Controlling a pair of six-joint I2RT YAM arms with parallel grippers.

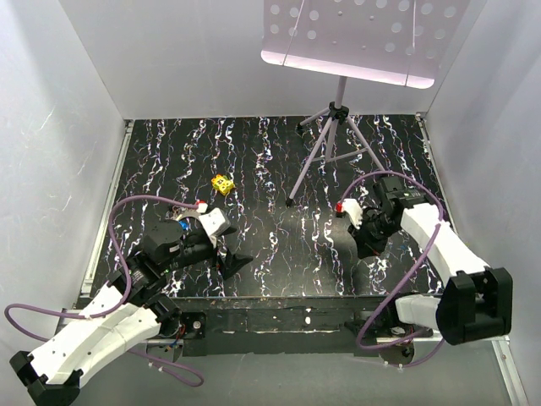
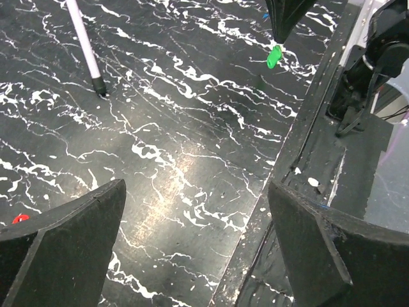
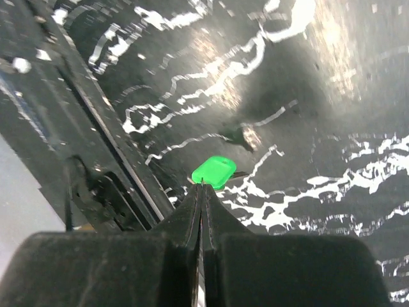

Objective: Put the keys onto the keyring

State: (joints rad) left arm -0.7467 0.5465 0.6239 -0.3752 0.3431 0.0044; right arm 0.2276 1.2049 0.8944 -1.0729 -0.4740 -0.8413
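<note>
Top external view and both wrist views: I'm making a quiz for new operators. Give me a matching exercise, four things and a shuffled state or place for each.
Things:
1 left gripper
2 right gripper
3 yellow block
4 tripod stand

States or places:
A stands at the far side of the table
B jaws wide, empty
C shut on the green key
D lies loose on the left arm's side

Pairs: 1-B, 2-C, 3-D, 4-A

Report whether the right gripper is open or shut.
Shut. In the right wrist view the right gripper has its fingers pressed together with no gap, pinching the green key at their tips.
</note>
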